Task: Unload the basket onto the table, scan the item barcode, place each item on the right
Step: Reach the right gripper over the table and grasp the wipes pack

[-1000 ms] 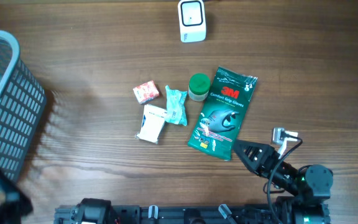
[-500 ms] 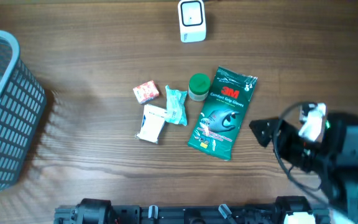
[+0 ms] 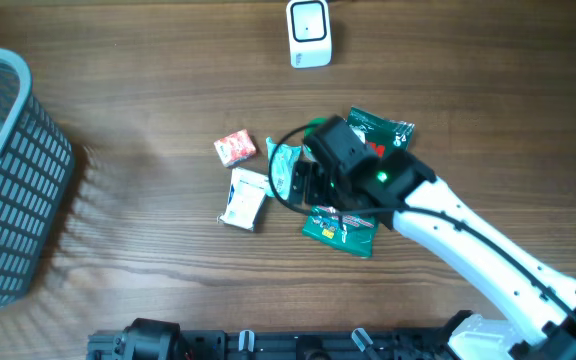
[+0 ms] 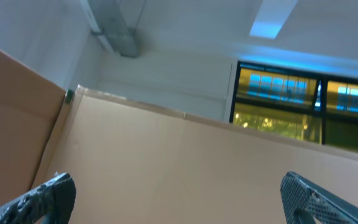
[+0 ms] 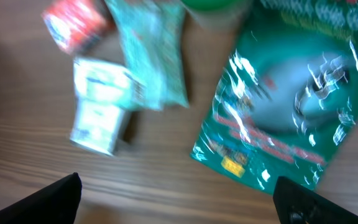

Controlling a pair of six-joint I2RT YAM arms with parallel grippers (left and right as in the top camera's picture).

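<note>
Overhead: the right arm hides the middle of the glossy green glove packet (image 3: pixel 341 230), which lies flat mid-table, its long axis running far-right to near-left. The right gripper (image 3: pixel 303 182) hangs wide open and empty over a crinkled teal sachet (image 3: pixel 276 158). A white scanner (image 3: pixel 309 32) stands well beyond.
Left wrist: the left gripper (image 4: pixel 176 190) is spread wide, holding nothing.
Right wrist: the blurred packet (image 5: pixel 291 106) lies right of a white carton (image 5: pixel 98 112).

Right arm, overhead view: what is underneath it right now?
The green glove pack, only its top and bottom ends showing; its middle is covered. The teal packet peeks out beside it.
</note>
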